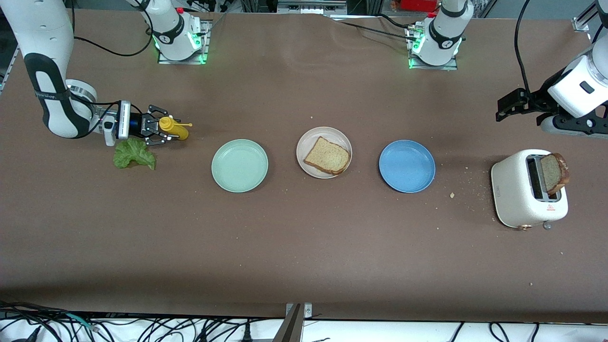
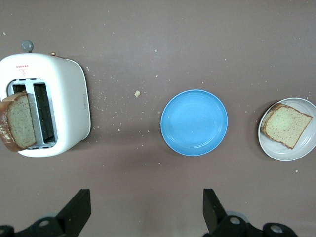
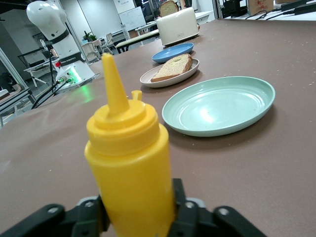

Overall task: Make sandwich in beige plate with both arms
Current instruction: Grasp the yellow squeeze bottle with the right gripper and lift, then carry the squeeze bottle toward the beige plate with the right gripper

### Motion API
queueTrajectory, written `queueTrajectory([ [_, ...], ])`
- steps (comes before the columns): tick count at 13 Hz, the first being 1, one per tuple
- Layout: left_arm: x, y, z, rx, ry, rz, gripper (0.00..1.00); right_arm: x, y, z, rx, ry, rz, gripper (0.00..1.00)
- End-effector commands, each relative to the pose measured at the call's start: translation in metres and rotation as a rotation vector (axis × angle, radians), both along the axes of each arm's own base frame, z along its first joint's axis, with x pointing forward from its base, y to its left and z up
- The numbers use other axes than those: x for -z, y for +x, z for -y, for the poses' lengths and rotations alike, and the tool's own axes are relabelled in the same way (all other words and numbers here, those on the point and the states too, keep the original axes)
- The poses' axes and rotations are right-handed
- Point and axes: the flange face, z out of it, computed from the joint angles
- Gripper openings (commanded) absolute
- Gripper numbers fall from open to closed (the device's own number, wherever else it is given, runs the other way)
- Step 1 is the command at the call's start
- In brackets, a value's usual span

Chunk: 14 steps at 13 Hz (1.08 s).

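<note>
One brown bread slice point(image 1: 327, 156) lies on the beige plate point(image 1: 332, 133) at the table's middle. A second slice point(image 1: 555, 172) sticks up from a slot of the white toaster point(image 1: 515, 190) at the left arm's end. The green lettuce leaf point(image 1: 134, 154) lies on the table at the right arm's end. Just beside the lettuce, my right gripper point(image 1: 159, 129) is closing on a yellow squeeze bottle point(image 3: 131, 163), a finger on each side. My left gripper point(image 2: 146, 207) hangs open and empty over the table between toaster and blue plate point(image 2: 194, 122).
A mint-green plate point(image 1: 240, 166) sits between the lettuce and the beige plate; the blue plate point(image 1: 407, 166) sits between the beige plate and the toaster. Crumbs are scattered around the toaster. Both arm bases stand along the edge farthest from the front camera.
</note>
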Motion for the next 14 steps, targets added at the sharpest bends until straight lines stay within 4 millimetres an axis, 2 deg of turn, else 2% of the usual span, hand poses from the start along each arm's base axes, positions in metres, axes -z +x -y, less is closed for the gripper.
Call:
queueTrajectory([
  [1, -0.006, -0.006, 0.001, 0.002, -0.020, -0.001, 1.00, 0.000, 0.004, -0.001, 0.013, 0.005, 0.008, 0.00],
  [3, -0.006, -0.005, 0.001, 0.002, -0.020, 0.000, 1.00, -0.020, 0.028, -0.013, 0.001, -0.020, 0.008, 0.00],
  [4, -0.005, -0.004, 0.001, 0.002, -0.020, 0.000, 1.00, -0.039, 0.046, -0.023, 0.000, -0.048, -0.003, 0.00],
  [8, -0.006, -0.005, -0.001, -0.001, -0.020, 0.000, 1.00, -0.116, 0.099, -0.085, 0.006, -0.241, -0.013, 0.00],
  [10, -0.006, -0.005, -0.003, -0.004, -0.020, 0.000, 1.00, -0.143, 0.110, -0.123, 0.013, -0.349, -0.020, 0.00],
  [12, -0.006, -0.005, -0.003, -0.004, -0.020, 0.000, 1.00, -0.169, 0.113, -0.160, 0.036, -0.458, -0.046, 0.00],
  [14, -0.006, -0.005, -0.004, -0.006, -0.020, 0.000, 1.00, -0.194, 0.122, -0.208, 0.057, -0.579, -0.029, 0.00],
])
